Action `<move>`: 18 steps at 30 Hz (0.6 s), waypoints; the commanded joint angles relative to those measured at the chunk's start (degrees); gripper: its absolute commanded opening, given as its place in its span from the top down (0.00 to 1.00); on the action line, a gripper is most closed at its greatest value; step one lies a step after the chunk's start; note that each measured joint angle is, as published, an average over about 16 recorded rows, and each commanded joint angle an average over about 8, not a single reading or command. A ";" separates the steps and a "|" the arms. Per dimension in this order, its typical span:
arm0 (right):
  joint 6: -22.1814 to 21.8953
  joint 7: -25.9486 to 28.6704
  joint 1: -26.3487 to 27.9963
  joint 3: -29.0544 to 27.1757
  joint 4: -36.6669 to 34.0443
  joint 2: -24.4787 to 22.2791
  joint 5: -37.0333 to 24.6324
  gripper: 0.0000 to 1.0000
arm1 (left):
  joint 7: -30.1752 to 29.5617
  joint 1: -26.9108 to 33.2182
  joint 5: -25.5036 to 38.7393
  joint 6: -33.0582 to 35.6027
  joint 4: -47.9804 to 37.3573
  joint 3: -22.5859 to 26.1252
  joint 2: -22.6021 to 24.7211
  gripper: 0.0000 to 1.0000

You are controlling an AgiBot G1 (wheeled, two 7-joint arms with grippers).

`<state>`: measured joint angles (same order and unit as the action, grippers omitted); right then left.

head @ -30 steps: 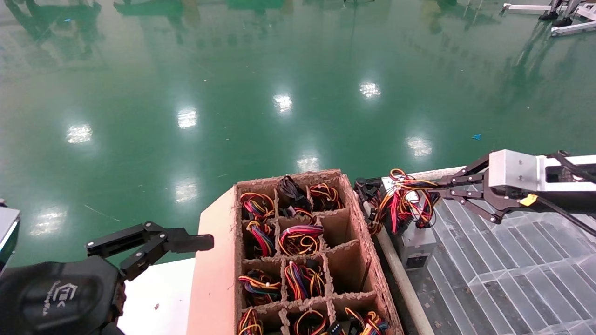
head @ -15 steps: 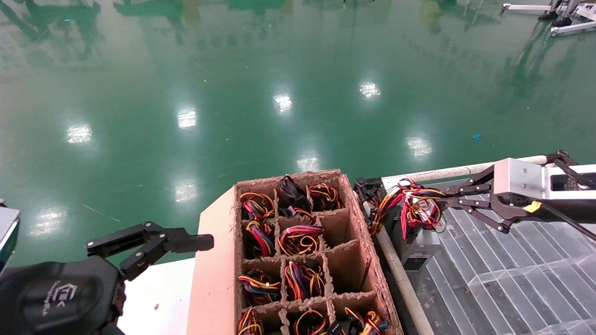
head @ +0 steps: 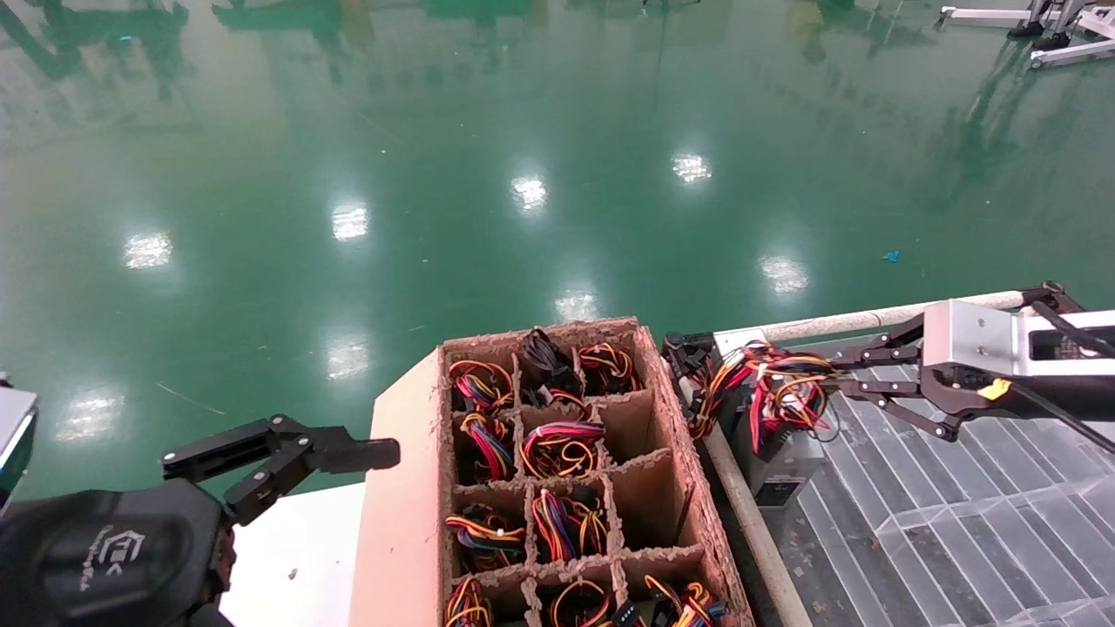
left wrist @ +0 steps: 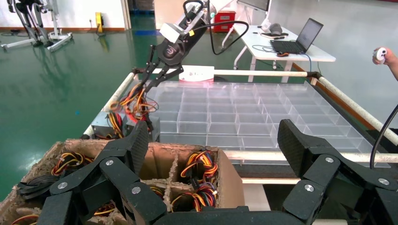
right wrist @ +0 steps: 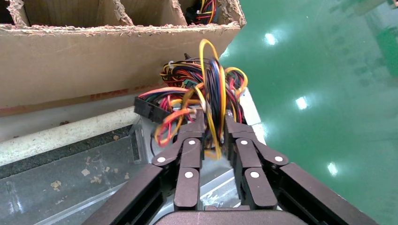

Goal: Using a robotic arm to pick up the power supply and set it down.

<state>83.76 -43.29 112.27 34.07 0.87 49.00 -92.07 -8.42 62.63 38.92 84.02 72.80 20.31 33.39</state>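
The power supply (head: 778,455) is a small grey metal box at the far left corner of the clear divided tray (head: 958,509), beside the cardboard box. Its looped red, yellow, orange and black wires (head: 775,392) rise above it. My right gripper (head: 823,380) reaches in from the right and is shut on that wire bundle. In the right wrist view the gripper (right wrist: 214,118) pinches the wires (right wrist: 206,82) between both fingers, with the grey box (right wrist: 143,138) below. My left gripper (head: 287,448) stays parked at the lower left, open (left wrist: 214,140) and holding nothing.
A cardboard box (head: 402,488) with divider cells holds several more wire bundles (head: 562,448), left of the tray. A white rail (head: 749,522) runs between box and tray. Green floor lies beyond. A table with a laptop (left wrist: 300,40) stands past the tray.
My right gripper has come down and drawn slightly right with the wire bundle in it. The grey box is still at the tray corner. The left arm has not moved.
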 commanded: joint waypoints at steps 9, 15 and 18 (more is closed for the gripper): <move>0.11 -0.01 -0.03 0.00 0.13 -0.02 -0.01 0.00 | 0.00 0.00 0.00 0.00 0.00 0.00 0.00 0.00; 0.40 0.12 0.01 -0.13 0.08 -0.04 0.19 0.00 | 0.00 0.00 0.00 0.00 0.00 0.00 0.00 0.00; 1.25 0.57 0.22 -0.55 -0.24 -0.09 0.80 0.00 | 0.00 0.00 0.00 0.00 -0.01 0.00 0.00 0.00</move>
<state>85.50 -42.45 112.61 33.24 0.43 48.88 -90.87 -8.42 62.63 38.92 84.03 72.79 20.31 33.39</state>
